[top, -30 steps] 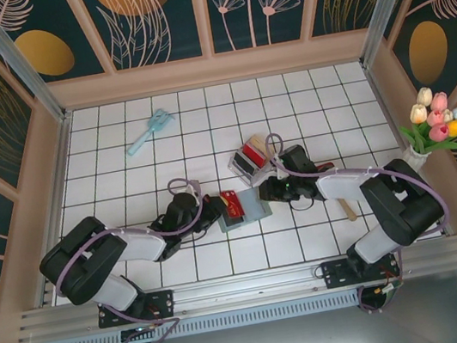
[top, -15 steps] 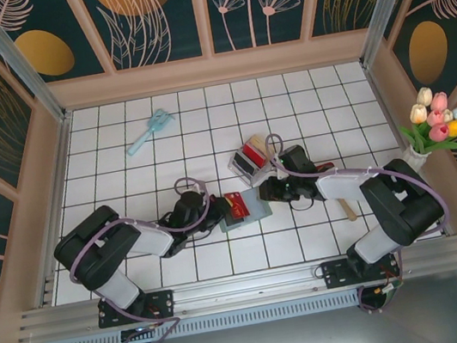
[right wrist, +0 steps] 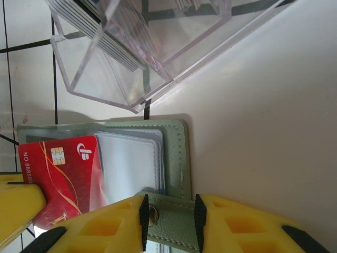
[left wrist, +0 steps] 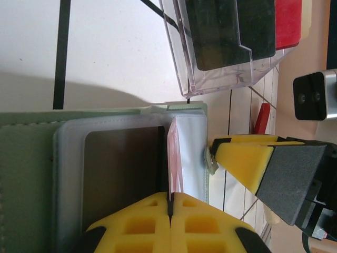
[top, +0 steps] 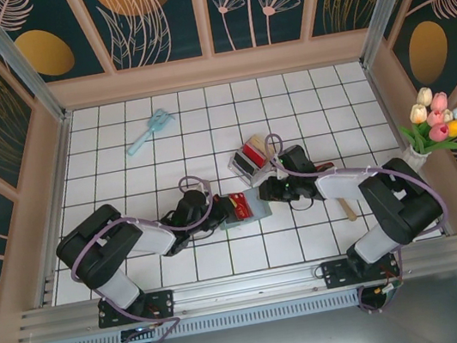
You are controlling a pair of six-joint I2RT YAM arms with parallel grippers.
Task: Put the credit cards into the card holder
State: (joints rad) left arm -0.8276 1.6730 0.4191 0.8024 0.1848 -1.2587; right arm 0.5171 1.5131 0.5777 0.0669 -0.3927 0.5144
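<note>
Red card (left wrist: 175, 153) in tightly closed left tool (left wrist: 170, 197)

Robot test booth, alu frame (top: 230, 289), white tiled tabletop (top: 205, 132), floral wall panels (top: 152, 18)

Bright, even light overhead; a soft shadow lies just ahead of the left gripper (left wrist: 170, 203), whose near foam pads (left wrist: 137, 224) look blurred.

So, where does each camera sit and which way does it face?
Top: above and behind, looking down on the table; left arm, right arm show.
Left wrist: looks along left jaws, shut on the red card, over the holder.
Right wrist: looks along right jaws, gripping the holder's tab.
Both wrists share red card, holder, clear box.
</note>
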